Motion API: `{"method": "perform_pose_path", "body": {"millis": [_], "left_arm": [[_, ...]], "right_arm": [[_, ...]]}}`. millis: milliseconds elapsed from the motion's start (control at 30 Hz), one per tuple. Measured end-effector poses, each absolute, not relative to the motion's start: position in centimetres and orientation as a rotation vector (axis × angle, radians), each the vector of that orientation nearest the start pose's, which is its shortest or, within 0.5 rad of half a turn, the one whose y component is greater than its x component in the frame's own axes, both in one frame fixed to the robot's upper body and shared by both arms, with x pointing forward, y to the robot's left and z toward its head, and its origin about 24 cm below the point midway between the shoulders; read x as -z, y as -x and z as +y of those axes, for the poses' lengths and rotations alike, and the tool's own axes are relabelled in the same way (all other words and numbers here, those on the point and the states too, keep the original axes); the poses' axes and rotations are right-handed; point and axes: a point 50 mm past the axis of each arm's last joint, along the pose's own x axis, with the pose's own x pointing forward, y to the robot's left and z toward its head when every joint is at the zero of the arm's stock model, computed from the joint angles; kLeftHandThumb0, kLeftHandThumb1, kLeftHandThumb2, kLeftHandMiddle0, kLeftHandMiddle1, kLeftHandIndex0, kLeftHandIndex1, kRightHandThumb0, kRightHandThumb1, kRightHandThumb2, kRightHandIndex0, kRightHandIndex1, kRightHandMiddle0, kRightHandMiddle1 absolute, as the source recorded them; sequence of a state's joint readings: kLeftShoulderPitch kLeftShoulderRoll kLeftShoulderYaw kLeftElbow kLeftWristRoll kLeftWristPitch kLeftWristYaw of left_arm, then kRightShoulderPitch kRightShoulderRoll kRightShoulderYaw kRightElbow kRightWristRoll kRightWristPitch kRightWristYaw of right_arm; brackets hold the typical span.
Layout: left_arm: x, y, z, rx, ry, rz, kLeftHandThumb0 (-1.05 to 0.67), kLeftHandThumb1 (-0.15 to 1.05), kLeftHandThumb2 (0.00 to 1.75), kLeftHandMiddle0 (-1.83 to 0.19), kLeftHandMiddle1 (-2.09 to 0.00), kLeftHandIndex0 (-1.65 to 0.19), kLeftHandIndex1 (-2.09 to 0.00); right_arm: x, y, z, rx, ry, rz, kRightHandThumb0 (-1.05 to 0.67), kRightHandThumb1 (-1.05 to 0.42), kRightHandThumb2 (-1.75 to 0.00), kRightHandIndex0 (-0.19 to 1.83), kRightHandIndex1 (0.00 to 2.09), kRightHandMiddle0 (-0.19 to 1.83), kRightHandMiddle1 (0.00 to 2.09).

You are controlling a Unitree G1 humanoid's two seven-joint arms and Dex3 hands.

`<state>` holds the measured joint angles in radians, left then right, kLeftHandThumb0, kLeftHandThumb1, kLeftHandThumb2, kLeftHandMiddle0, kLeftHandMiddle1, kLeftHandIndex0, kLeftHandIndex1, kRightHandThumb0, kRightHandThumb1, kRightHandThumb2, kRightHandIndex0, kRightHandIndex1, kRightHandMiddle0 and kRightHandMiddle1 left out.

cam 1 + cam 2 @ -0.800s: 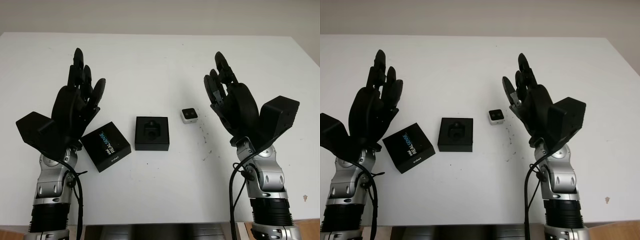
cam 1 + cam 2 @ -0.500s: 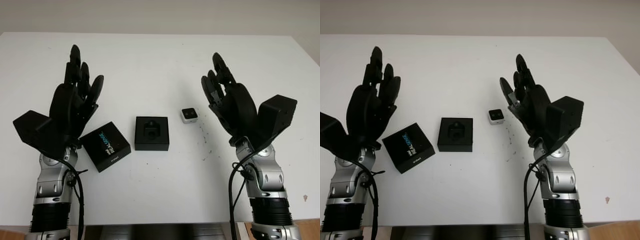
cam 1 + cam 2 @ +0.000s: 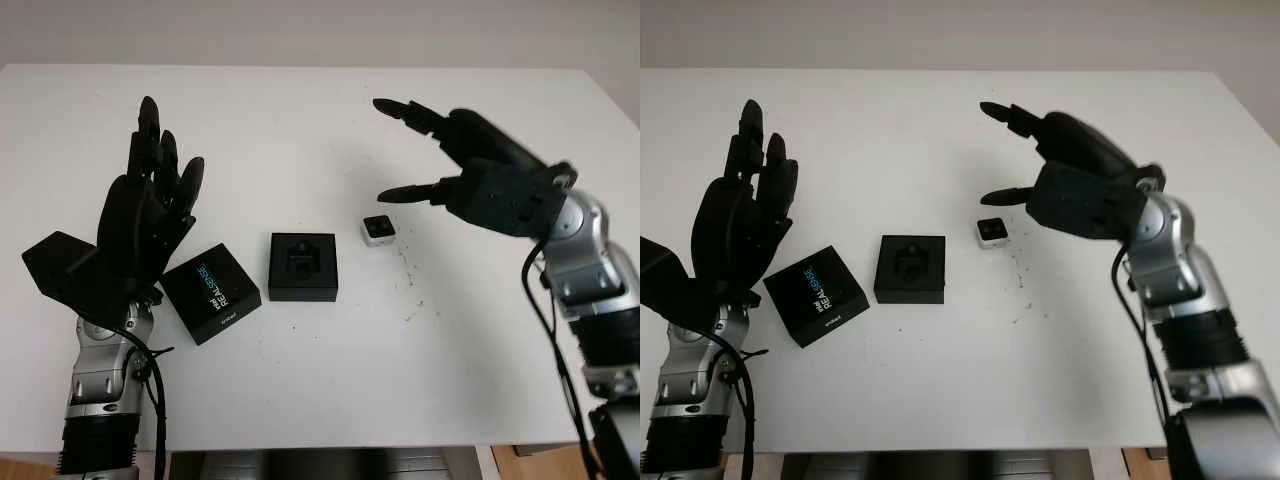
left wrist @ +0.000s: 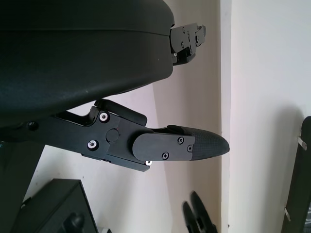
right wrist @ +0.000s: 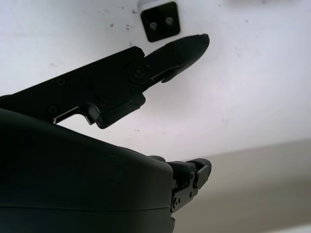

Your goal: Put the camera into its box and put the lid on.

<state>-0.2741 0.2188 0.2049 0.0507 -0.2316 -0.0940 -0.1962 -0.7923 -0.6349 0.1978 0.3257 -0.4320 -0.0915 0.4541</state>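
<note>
A small white camera [image 3: 378, 230] with a black face lies on the white table [image 3: 300, 120], right of the open black box [image 3: 304, 266]. The box lid [image 3: 211, 291], black with blue lettering, lies flat to the left of the box. My right hand [image 3: 420, 150] hovers open above and to the right of the camera, palm turned sideways, holding nothing. In the right wrist view the camera [image 5: 160, 21] sits just beyond one fingertip [image 5: 194, 42]. My left hand [image 3: 150, 190] is raised open above the table, left of the lid.
Small dark specks [image 3: 408, 270] mark the table right of the camera. The table's front edge [image 3: 330, 448] runs along the bottom, its right edge [image 3: 615, 95] at the far right. A corner of the black box [image 4: 53, 208] appears in the left wrist view.
My right hand has turned to point level to the left, still up to the right of the camera. The left hand has barely moved. Camera, box and lid lie as before.
</note>
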Motion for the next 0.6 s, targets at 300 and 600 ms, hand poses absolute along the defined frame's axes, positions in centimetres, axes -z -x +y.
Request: {"method": "perform_pose_path", "body": {"millis": [300, 600], "left_arm": [[-12.6, -29.5, 21.3, 0.062, 0.016, -0.354, -0.58, 1.05, 0.34, 0.19, -0.02, 0.18, -0.02], [-12.7, -29.5, 21.4, 0.061, 0.019, -0.356, -0.58, 1.05, 0.35, 0.19, -0.02, 0.18, -0.01]], "right_arm": [[-21.6, -37.5, -18.2, -0.435, 1.46, -0.139, -0.62, -0.78, -0.05, 0.32, 0.36, 0.32, 0.35], [-20.7, -38.0, -18.3, -0.447, 1.564, -0.078, -0.67, -0.8, -0.06, -0.18, 1.38, 0.02, 1.09]]}}
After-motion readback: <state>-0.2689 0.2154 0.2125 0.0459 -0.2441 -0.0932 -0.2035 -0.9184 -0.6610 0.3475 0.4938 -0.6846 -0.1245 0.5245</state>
